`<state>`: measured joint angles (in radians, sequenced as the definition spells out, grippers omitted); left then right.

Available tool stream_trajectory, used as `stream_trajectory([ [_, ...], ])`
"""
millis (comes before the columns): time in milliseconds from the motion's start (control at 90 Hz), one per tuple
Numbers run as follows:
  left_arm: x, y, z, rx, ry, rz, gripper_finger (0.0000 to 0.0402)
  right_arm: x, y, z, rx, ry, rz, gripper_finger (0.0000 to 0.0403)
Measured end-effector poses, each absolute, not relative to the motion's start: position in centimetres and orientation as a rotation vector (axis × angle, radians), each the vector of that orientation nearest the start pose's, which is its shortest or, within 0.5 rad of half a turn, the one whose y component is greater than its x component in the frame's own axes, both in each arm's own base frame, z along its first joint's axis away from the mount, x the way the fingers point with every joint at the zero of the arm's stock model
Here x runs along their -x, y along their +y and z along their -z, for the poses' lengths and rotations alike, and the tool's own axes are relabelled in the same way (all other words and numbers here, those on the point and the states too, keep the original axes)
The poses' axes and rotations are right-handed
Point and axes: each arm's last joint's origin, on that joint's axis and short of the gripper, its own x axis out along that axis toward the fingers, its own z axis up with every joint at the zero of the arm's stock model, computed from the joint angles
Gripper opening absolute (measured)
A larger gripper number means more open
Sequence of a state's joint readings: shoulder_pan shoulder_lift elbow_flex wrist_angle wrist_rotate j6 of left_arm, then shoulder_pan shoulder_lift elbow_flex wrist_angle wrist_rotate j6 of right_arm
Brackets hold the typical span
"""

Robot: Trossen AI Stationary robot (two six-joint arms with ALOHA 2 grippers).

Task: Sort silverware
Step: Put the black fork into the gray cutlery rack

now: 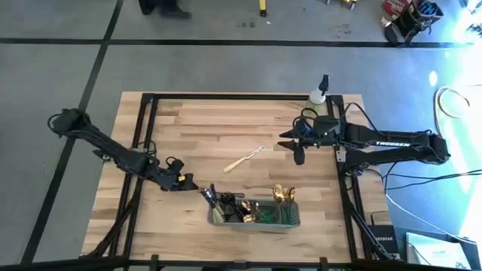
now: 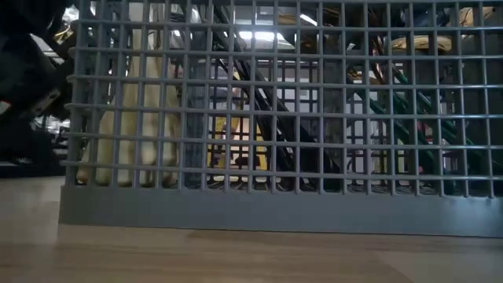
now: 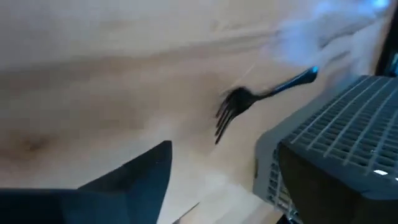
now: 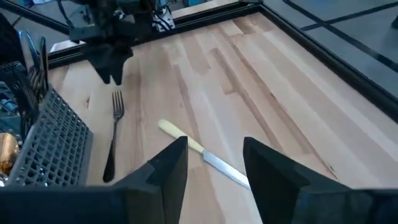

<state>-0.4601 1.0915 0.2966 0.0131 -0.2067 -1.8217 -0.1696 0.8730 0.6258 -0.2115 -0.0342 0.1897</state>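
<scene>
High view, left gripper (image 1: 188,183) spread, empty, near dark fork (image 4: 113,134), right gripper (image 1: 295,147) seemingly open, empty.

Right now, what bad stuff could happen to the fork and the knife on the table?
The dark fork lies right beside the grey caddy, under the left gripper. A grab there might bump the caddy wall or push the fork away. The cream-handled knife lies flat on the wood, so the open right gripper might slide it instead of lifting it. The spray bottle beside the right arm could be knocked over.
</scene>
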Motion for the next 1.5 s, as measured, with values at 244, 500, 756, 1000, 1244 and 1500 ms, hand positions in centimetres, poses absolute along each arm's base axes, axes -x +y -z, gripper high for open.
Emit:
stream_trajectory([
  [244,-17.7,-8.1,-12.2,1.471,0.703,-0.493,0.0282,-18.7,-3.1,-26.1,-0.217,0.443,0.189,0.0138],
  [500,-18.0,-8.0,-11.8,1.472,0.694,-0.506,0.0265,-18.7,-3.1,-26.1,-0.217,0.444,0.190,0.0138],
  [756,-18.5,-7.0,-11.6,1.442,0.649,-0.549,0.0154,-18.7,-3.1,-26.1,-0.217,0.444,0.192,0.0138],
  [1000,-19.6,-7.3,-10.8,1.451,0.678,-0.456,0.0070,-18.6,-3.1,-26.0,-0.218,0.458,0.193,0.0138],
  [1244,-19.9,-7.7,-10.9,1.470,0.660,-0.441,0.0004,-18.5,-3.1,-25.9,-0.217,0.469,0.199,0.0138],
  [1500,-20.4,-8.0,-11.5,1.452,0.648,-0.380,0.0000,-18.5,-3.1,-25.9,-0.218,0.470,0.199,0.0138],
])
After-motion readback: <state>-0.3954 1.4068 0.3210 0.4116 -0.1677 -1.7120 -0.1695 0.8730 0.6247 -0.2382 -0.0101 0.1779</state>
